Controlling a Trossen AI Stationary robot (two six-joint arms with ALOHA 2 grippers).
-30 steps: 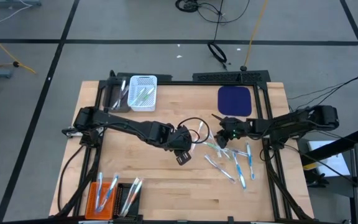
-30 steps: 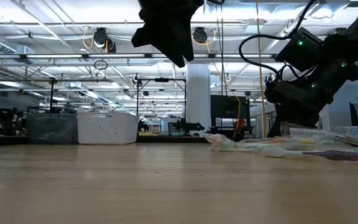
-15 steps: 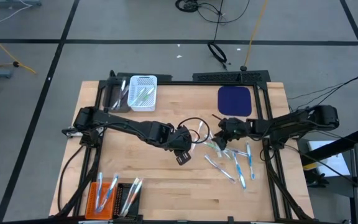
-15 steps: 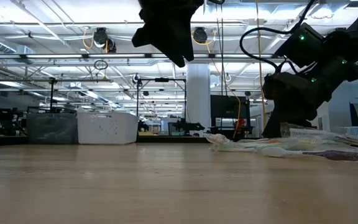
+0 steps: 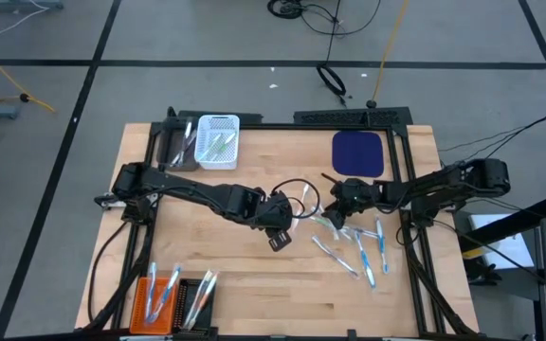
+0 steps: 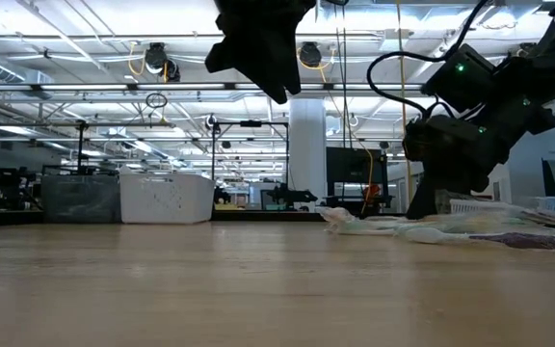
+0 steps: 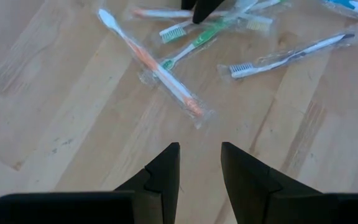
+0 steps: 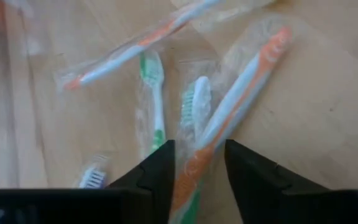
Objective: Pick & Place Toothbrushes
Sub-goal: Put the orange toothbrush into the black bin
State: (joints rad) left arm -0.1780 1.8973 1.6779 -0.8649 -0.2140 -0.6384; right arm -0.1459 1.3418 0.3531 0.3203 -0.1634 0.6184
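The right gripper (image 5: 331,216) is down at the table (image 5: 254,284), at the far edge of the loose pile of wrapped toothbrushes (image 5: 356,246) lying right of centre. In the right wrist view its fingers (image 8: 157,171) stand a little apart with an orange-and-white toothbrush (image 8: 229,118) running between them, a green one (image 8: 156,106) just beside it; whether they are actually pinching the orange one cannot be told. The left gripper (image 5: 280,239) hangs above the middle of the table, just beside the pile, its fingers (image 7: 166,171) parted with a narrow gap and nothing between them; below it lie an orange-and-white brush (image 7: 151,65) and a green brush (image 7: 194,42) in clear wrappers. More toothbrushes sit in the white basket (image 5: 218,140) at the far left, in the grey basket (image 5: 175,144) beside it, and in the orange basket (image 5: 157,296) and black basket (image 5: 195,301) at the near left edge. A dark blue mat (image 5: 358,152) lies at the far right.
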